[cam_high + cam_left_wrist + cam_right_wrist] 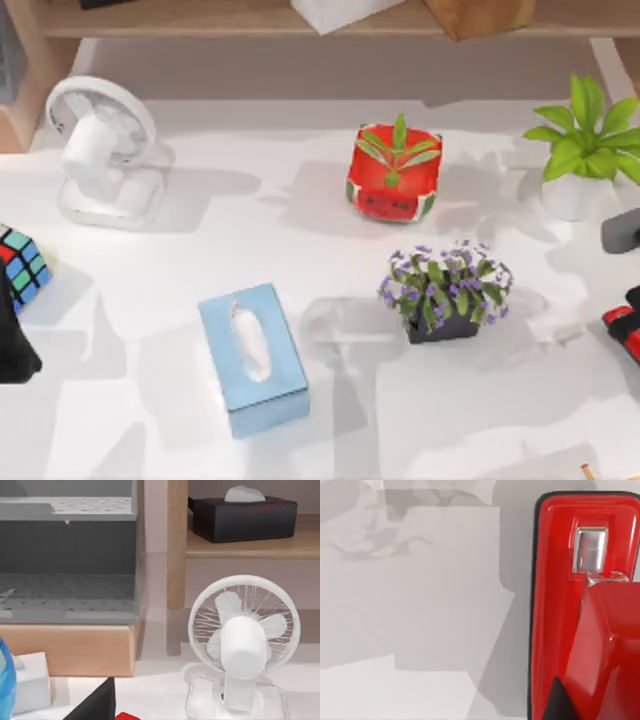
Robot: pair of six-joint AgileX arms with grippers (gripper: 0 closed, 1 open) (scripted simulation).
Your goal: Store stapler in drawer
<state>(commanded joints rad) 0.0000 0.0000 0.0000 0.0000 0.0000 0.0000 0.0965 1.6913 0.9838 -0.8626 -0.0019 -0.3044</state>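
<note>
At the right edge of the top view, the red stapler point(625, 325) lies on the white worktop point(330, 400), right of the purple flower pot point(445, 290). In the right wrist view the stapler point(580, 610) sits close below the camera, on the frame's right. Whether either pincer is wide or narrow, I cannot tell.

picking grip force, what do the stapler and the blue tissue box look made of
Stapler: seemingly hard glossy red plastic or painted metal, with bright highlights, a black edge and a shiny metal plate. Blue tissue box: looks like matte cardboard, flat and dull, tissue poking out the top.
</note>
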